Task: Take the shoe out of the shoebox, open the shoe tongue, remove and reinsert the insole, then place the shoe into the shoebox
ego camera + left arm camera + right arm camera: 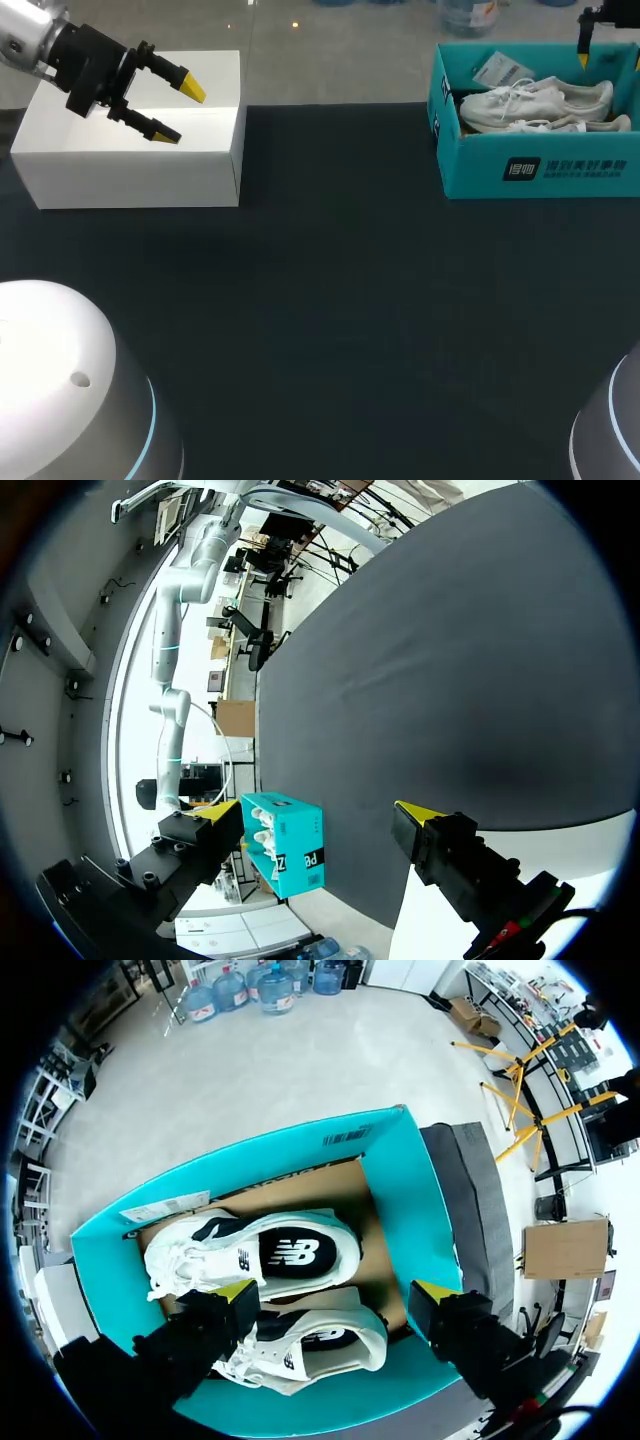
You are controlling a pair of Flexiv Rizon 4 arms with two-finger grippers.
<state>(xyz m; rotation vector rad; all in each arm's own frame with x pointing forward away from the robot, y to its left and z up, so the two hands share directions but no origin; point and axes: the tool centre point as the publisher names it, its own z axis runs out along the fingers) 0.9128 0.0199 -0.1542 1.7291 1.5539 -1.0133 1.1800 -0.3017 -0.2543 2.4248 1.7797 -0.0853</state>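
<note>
Dark table [330, 300] nearest camera. Far left: left gripper [170, 108] hangs over white box [130, 160], fingers spread, holding nothing, parked well apart from work. Far right: teal shoebox [540, 165] holds two white shoes [255, 1255] side by side. Right gripper [330, 1310] poised straight above them, fingers wide, holding nothing. Fits shoe about to be lifted or just returned.

The left arm comes in from the far left corner, its left gripper [168, 108] held above the table with its 2 yellow-tipped fingers spread apart and nothing between them. The right gripper [335, 1305] points straight down, its 2 fingers also wide apart and holding nothing.
</note>
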